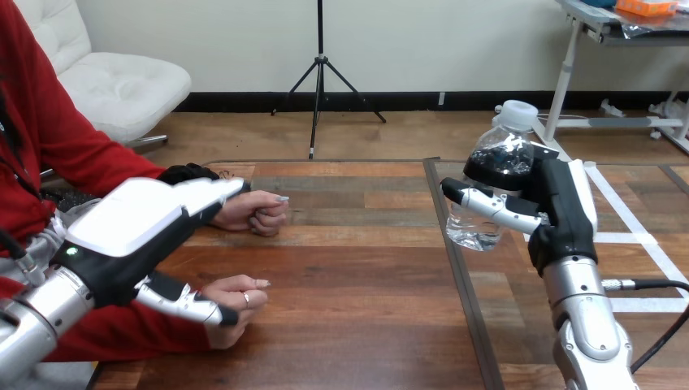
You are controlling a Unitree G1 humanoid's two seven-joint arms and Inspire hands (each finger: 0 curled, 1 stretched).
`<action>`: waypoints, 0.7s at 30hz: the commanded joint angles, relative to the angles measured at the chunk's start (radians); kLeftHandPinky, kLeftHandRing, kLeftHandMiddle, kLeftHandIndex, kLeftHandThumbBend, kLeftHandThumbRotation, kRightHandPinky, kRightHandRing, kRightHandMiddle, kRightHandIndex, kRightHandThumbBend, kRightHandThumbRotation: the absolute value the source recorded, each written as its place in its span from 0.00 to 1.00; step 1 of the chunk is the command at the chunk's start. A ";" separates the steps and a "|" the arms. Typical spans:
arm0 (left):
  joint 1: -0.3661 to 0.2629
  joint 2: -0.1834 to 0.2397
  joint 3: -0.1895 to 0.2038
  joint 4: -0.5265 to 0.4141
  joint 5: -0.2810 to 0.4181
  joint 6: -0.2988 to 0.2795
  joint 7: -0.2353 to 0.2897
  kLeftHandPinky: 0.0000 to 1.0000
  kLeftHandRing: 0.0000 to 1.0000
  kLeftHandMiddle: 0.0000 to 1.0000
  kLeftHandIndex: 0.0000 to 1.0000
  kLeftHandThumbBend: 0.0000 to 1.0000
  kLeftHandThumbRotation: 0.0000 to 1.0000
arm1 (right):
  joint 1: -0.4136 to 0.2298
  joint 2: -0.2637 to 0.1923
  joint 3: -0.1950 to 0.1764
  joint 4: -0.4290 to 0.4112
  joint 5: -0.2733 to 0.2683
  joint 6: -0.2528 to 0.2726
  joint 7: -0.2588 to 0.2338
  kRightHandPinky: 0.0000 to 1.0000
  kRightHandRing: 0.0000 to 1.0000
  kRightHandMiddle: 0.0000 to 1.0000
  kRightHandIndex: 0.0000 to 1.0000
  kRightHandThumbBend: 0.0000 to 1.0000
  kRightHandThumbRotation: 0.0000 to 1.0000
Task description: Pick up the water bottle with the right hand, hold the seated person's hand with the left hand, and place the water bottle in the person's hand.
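Note:
A clear water bottle with a white cap is at the right of the table, leaning a little, and my right hand is shut on it, fingers wrapped round its middle. At the left, the person rests two loosely closed hands on the wood: the far hand and the near hand. My left hand hovers between them with straight fingers reaching over the far hand's wrist. Its thumb lies against the near hand's wrist; no grip shows.
The wooden table has a dark seam running front to back left of the bottle. White tape lines mark the surface at the right. The person's red sleeve lies along the left edge.

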 commanded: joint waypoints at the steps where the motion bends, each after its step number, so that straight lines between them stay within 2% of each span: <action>1: -0.086 0.052 -0.028 0.008 -0.047 0.024 -0.043 0.81 0.91 0.92 0.95 1.00 0.48 | -0.042 -0.008 -0.018 -0.111 0.039 0.020 0.004 0.25 0.30 0.38 0.38 0.70 0.00; 4: -0.098 0.065 -0.044 0.035 -0.039 0.009 -0.029 0.80 0.91 0.92 0.95 1.00 0.47 | -0.037 -0.019 -0.014 -0.120 0.031 0.002 0.012 0.25 0.29 0.38 0.37 0.70 0.00; 10: -0.100 0.085 -0.069 0.026 -0.067 0.050 -0.108 0.80 0.91 0.93 0.95 1.00 0.45 | -0.028 -0.019 -0.020 -0.159 0.043 0.035 0.017 0.24 0.28 0.37 0.37 0.69 0.00; 17: -0.123 0.106 -0.096 0.063 -0.092 0.036 -0.149 0.80 0.91 0.93 0.95 1.00 0.46 | -0.022 -0.029 -0.026 -0.175 0.044 0.052 0.019 0.24 0.29 0.37 0.37 0.70 0.00; 21: -0.135 0.120 -0.113 0.081 -0.098 0.031 -0.177 0.82 0.92 0.93 0.95 1.00 0.51 | -0.018 -0.032 -0.028 -0.187 0.041 0.062 0.017 0.24 0.29 0.38 0.37 0.70 0.00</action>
